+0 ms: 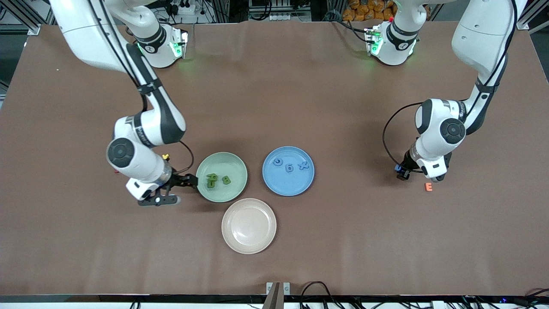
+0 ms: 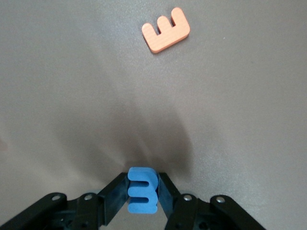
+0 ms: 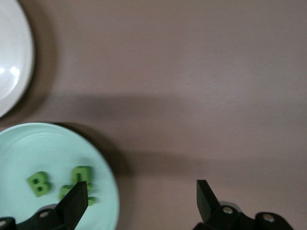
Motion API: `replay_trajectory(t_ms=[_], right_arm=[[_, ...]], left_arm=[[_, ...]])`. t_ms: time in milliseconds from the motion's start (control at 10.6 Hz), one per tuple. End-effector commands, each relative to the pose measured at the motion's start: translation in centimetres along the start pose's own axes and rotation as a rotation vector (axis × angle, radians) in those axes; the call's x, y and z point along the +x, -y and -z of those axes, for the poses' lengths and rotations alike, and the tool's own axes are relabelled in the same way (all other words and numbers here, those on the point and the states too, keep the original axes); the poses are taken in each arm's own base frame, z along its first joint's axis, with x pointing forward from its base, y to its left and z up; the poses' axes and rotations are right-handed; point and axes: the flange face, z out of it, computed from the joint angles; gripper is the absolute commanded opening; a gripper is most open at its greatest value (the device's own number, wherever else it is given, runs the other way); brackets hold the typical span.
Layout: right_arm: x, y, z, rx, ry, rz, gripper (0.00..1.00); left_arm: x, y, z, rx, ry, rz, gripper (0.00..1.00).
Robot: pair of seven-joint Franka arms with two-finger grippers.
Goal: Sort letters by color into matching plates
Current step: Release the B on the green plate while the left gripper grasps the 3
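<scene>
a brown surface point(image 1: 300, 86) carries three plates, the green plate point(image 1: 221, 177) at nine o'clock of the blue plate point(image 1: 288, 171). the left end effector point(image 2: 142, 201), low near an orange letter point(image 2: 166, 29), is clamped on a blue letter point(image 2: 142, 195); it looks light, stiff foam, best pinched across its flat sides. the right end effector point(image 3: 141, 201) hangs wide open and empty at the green plate's rim, where green letters point(image 1: 218, 180) lie.

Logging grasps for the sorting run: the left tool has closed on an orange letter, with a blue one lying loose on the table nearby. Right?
Colours are swapped. The left wrist view shows the left tool closed on a blue letter; the orange letter is the one lying loose on the table nearby.
</scene>
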Motion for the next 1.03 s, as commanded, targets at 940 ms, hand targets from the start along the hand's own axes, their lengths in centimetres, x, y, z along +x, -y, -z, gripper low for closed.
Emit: replay_trajectory(t_ms=[940], right_arm=[[0.3, -18.5, 7.8, -0.066, -0.006, 0.009, 1.00]], left_arm=[[-8.8, -8.8, 4.9, -0.062, -0.030, -0.109, 0.00]])
